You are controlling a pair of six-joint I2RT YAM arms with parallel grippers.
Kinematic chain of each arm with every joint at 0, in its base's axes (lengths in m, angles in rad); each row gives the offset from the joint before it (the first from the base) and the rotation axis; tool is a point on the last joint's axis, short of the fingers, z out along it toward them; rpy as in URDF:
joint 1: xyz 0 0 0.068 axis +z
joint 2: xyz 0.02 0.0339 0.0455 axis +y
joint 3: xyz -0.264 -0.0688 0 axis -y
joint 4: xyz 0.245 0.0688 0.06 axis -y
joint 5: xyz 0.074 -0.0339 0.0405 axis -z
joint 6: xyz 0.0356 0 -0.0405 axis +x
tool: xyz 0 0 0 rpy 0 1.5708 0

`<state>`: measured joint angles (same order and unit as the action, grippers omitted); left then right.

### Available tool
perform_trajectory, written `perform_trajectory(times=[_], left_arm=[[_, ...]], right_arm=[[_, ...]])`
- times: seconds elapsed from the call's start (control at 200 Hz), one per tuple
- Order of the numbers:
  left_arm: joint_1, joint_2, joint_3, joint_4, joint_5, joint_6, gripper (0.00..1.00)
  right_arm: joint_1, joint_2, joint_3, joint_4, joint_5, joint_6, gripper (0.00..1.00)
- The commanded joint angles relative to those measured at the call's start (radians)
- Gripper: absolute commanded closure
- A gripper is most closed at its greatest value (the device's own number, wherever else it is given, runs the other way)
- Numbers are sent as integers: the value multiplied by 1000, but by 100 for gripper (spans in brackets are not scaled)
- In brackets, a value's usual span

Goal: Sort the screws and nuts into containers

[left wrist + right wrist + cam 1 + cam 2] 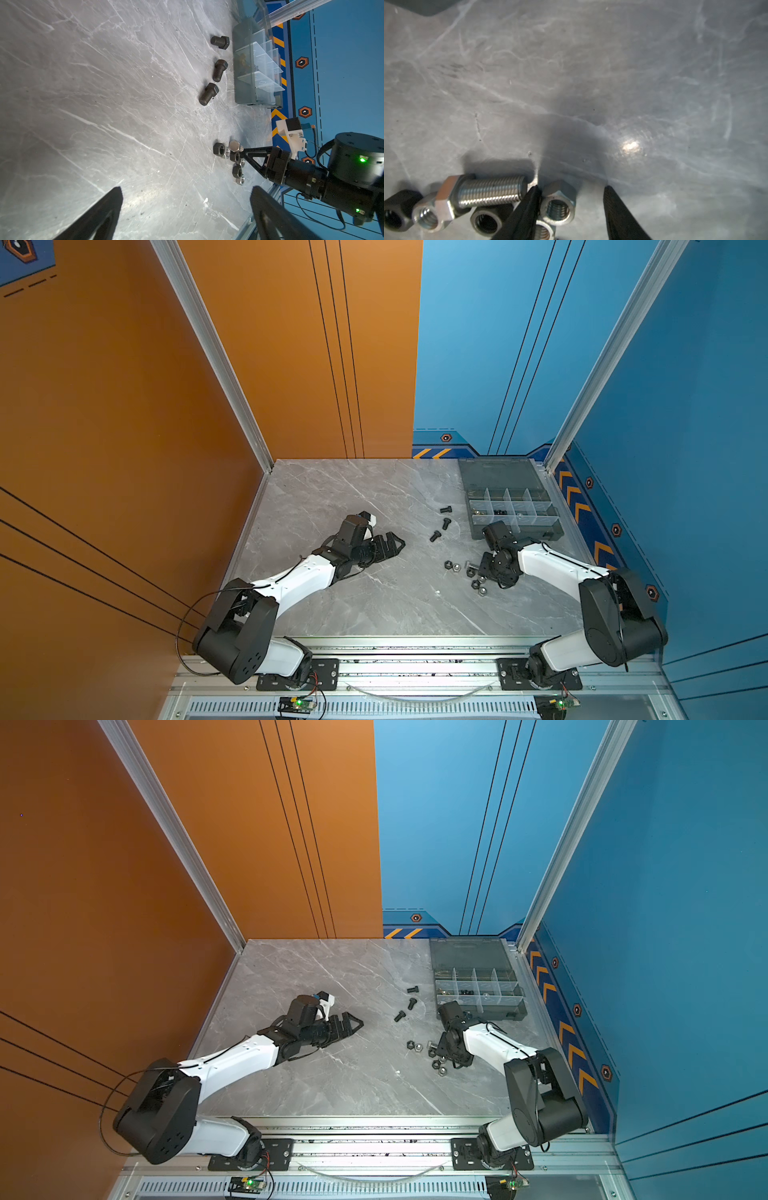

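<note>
Silver and black hex nuts (234, 157) lie bunched with one silver hex-head bolt (488, 193) on the grey marble tabletop (374, 605), near the front corner of the smoky grey translucent organizer box (536, 526), whose lid lies open flat behind it. Your right arm bends over from its raised elbow. Its gripper (572, 188) points steeply down into the bunch, jaws partly apart around one silver nut (558, 205), one finger just beside it, the other apart. Three black hex-head bolts (446, 523) lie in a row left of the box. Your left arm stretches low across the table, its gripper (187, 188) slanting down, jaws wide and empty.
</note>
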<state>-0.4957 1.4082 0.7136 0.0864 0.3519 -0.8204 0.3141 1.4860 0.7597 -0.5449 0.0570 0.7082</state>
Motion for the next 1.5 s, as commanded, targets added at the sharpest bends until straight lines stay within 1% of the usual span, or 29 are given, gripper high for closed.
perform_trajectory(times=[0.0, 0.3, 0.36, 0.521, 0.586, 0.656, 0.746, 0.851, 0.961, 1.116, 1.287, 1.497], left_arm=[[8, -9, -12, 9, 8, -5, 2], [9, -9, -15, 14, 12, -6, 2], [9, -11, -16, 15, 10, -6, 2], [11, -15, -22, 16, 10, -5, 2], [13, -17, -23, 18, 12, -7, 2], [14, -20, -25, 18, 12, -7, 2], [14, -25, -25, 16, 14, -6, 2], [16, -30, -26, 15, 16, -6, 2], [18, -35, -29, 16, 14, -7, 2], [21, -35, -31, 22, 19, -10, 2], [26, -35, -29, 25, 23, -10, 2], [25, -33, -32, 29, 25, -15, 2]], right_arm=[[-3, 13, -14, 2, 10, 4, 51], [-3, 10, -16, -7, 9, -2, 61], [-3, 7, -18, -9, 9, -2, 66], [-3, 0, -11, -12, 2, -7, 85], [-4, -4, -9, -13, -2, -10, 91], [-8, -12, -6, -9, -17, -23, 96], [-26, -36, 10, -2, -57, -57, 100], [-62, -78, 55, -13, -97, -114, 100], [-119, -110, 138, -52, -124, -176, 100], [-249, -98, 282, -112, -140, -259, 100], [-395, -20, 453, -126, -166, -305, 100], [-492, 167, 663, -138, -134, -325, 100]])
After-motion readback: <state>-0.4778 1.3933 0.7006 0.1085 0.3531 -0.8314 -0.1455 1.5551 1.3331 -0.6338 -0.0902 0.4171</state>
